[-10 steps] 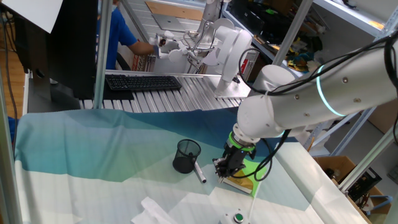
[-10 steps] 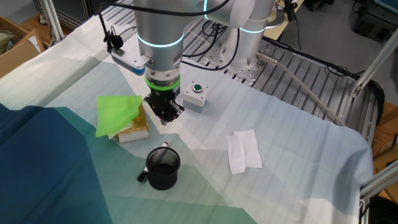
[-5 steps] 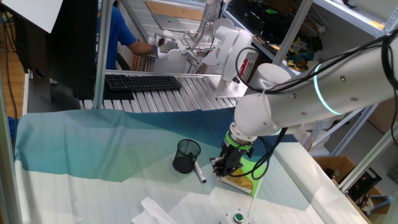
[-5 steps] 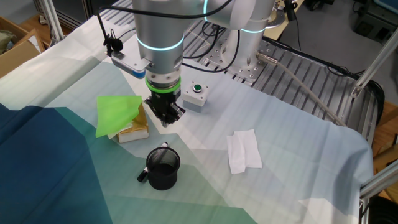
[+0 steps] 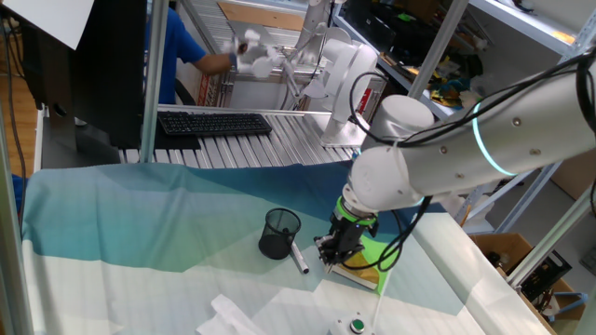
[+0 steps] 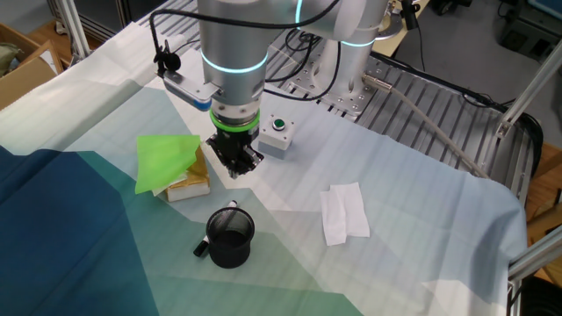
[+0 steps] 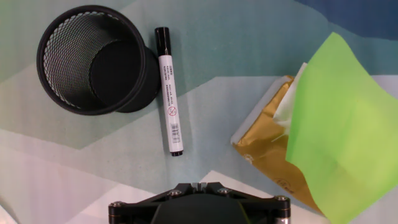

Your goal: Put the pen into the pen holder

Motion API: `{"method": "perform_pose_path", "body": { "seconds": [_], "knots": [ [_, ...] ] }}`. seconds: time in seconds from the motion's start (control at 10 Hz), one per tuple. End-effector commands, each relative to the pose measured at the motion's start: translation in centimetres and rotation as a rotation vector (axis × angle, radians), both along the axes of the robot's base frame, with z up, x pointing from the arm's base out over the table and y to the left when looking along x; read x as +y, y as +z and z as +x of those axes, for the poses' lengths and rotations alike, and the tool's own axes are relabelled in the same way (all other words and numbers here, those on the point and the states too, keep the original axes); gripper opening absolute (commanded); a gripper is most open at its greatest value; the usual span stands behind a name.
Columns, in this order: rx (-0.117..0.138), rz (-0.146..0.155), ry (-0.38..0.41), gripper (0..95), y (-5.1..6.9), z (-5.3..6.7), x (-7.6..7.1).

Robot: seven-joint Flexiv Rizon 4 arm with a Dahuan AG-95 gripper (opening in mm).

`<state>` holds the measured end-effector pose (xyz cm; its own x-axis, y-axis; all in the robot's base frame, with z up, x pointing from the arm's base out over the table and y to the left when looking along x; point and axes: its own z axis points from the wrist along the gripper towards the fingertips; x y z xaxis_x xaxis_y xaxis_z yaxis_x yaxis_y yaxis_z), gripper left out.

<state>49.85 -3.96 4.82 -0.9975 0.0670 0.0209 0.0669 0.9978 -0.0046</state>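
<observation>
Pen (image 7: 168, 90) lay flat just beside the upright pen holder (image 7: 93, 59), gripper (image 6: 234, 167) hovered apart from the holder, above the cloth beside the green-topped box (image 7: 323, 134), finger spacing impossible to tell, nothing visibly held

A robotics lab: aluminium framing (image 5: 149, 84), a keyboard (image 5: 214, 123) and cluttered shelves (image 5: 438, 56).

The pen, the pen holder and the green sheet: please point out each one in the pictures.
pen (image 7: 168, 87), hand view, on the middle of its white barrel.
pen holder (image 7: 59, 99), hand view, on its mesh wall near the rim.
green sheet (image 7: 345, 130), hand view, on the middle of its flat surface.
</observation>
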Motion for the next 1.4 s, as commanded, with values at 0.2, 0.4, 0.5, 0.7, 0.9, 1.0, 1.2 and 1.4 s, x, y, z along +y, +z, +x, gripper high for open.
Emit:
{"method": "perform_pose_path", "body": {
  "seconds": [0.2,0.4,0.5,0.7,0.9,1.0,1.2,1.4],
  "knots": [
    [0.030,0.000,-0.001,0.0,-0.11,0.02,-0.05],
    [0.030,-0.006,-0.005,0.0,-0.11,0.02,-0.05],
    [0.034,-0.009,-0.011,0.0,-0.11,0.02,-0.05],
    [0.057,-0.011,-0.007,0.0,-0.11,0.02,-0.05],
    [0.059,-0.008,0.009,0.0,-0.11,0.02,-0.05],
    [0.052,-0.008,0.018,0.0,-0.11,0.02,-0.05],
    [0.051,-0.006,0.036,0.0,-0.11,0.02,-0.05],
    [0.049,-0.006,0.028,0.0,-0.11,0.02,-0.05]
  ]
}}
